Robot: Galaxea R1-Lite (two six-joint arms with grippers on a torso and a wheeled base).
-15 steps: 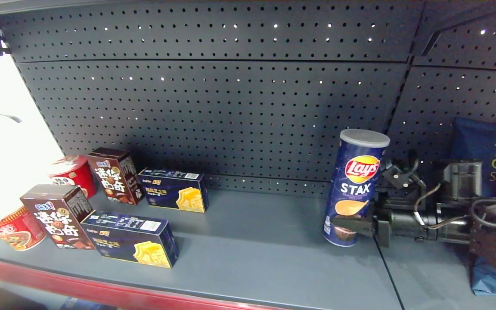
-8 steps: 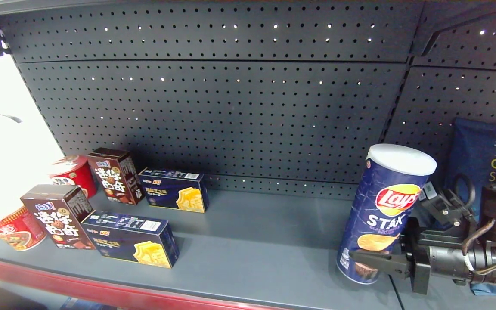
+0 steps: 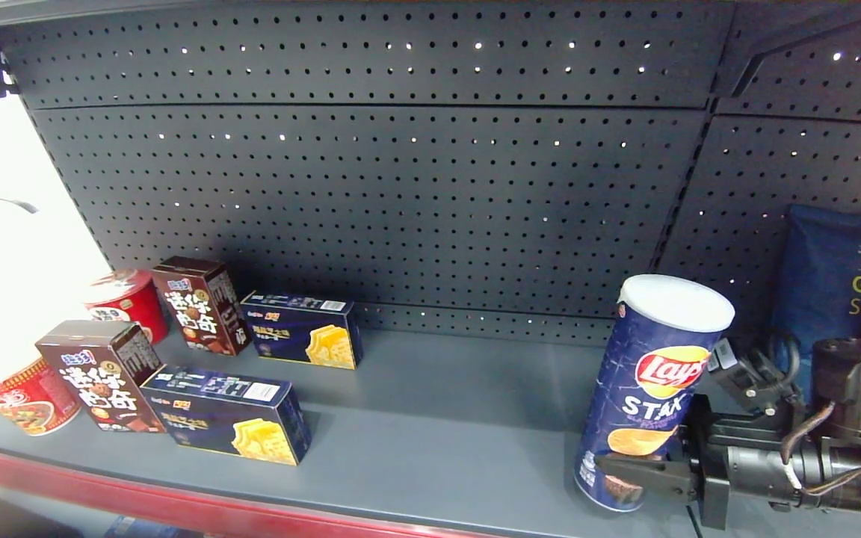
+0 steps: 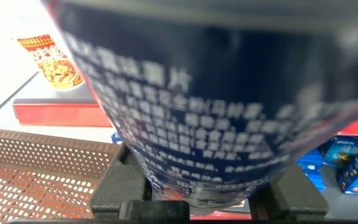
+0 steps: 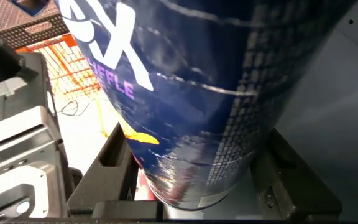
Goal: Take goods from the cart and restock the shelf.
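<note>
Subject of inspection: chip can (image 3: 651, 388), a tall dark-blue tube with a white lid. It leans slightly at the front of the shelf (image 3: 438, 418), near the blue bag (image 3: 841, 276) and on that bag's left. Whether its base rests on the deck cannot be told.

Right gripper (image 3: 628, 478): jaws are closed on the lowest part of the tube, one finger across the front and the other behind.

Left gripper (image 4: 197, 199): jaws are pressed to either side of a second can (image 4: 216, 93), also dark blue, above the orange mesh cart (image 4: 42, 168). Its place relative to the blue bag cannot be judged.

Handling, as assessed: the tube is likely light and stiff-walled, with a smooth, probably slippery skin. The contents are fragile, and the wall would dent under hard squeezing. A low hold on so tall a can invites tipping, so mid-body looks safer.

Labelling: the chip can shows a round red-and-yellow emblem, white capitals beneath and a chip picture. The second can carries rows of white characters, and the bag has pale and gold lettering. Wording is not transcribed.
</note>
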